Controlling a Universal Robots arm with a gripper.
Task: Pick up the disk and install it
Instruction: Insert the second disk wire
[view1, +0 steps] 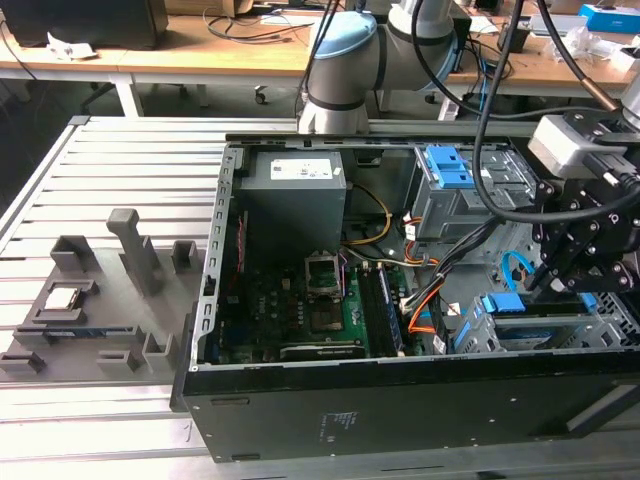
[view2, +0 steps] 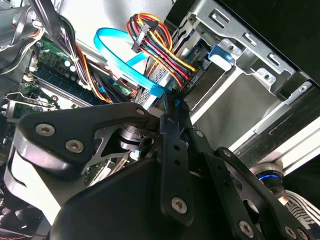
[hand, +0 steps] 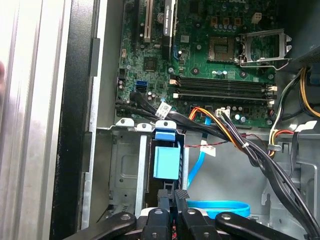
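Blue plastic frames the disk (view1: 520, 322) in the exterior view; it sits in the drive cage (view1: 600, 335) at the case's near corner, on the exterior view's right, directly under my end effector (view1: 550, 285).

Second wrist view: end effector (view2: 172, 104) fingers nearly together, blue cable pinched. Tips near the cable bundle (view2: 160, 47). Risk: snagging a wire.

First wrist view: end effector (hand: 173, 194) just beside the disk's (hand: 166, 161) blue frame. Risk: an off-centre push could jam the disk crooked. Frame looks intact.
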